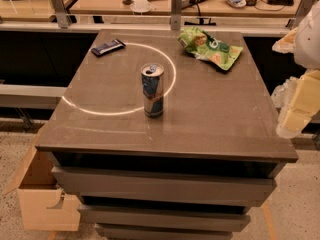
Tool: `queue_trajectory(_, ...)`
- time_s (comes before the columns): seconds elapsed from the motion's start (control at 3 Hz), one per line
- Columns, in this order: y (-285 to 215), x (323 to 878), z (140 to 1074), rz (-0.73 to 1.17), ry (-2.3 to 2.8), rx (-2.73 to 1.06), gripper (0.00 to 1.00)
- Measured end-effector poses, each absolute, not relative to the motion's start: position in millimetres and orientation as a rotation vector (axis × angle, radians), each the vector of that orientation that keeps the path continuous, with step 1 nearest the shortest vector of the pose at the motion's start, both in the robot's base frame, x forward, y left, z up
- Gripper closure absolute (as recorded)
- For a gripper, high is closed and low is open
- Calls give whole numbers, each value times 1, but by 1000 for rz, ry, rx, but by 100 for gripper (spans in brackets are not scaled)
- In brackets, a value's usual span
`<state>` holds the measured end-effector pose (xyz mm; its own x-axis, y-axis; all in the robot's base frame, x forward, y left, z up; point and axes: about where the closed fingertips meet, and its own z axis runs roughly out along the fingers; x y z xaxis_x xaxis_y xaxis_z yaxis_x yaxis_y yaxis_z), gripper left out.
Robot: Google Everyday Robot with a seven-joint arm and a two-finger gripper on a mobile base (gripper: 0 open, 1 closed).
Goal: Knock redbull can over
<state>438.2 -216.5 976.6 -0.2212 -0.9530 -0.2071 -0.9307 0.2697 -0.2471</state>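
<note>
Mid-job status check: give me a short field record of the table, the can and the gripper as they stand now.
redbull can: upright, near the middle of the table
gripper: at the right edge of the view, beside the table, apart from the can
green snack bag: back right of the table, lying flat
dark bar wrapper: back left of the table
task state: can not yet knocked over

The brown table [225,114] carries a green snack bag [210,46] far right and a dark bar wrapper [108,46] far left.
</note>
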Motion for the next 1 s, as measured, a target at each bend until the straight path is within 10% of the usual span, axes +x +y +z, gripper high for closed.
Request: queue_trajectory(1.0, -195, 464, 962, 119, 2013, -1578, 0)
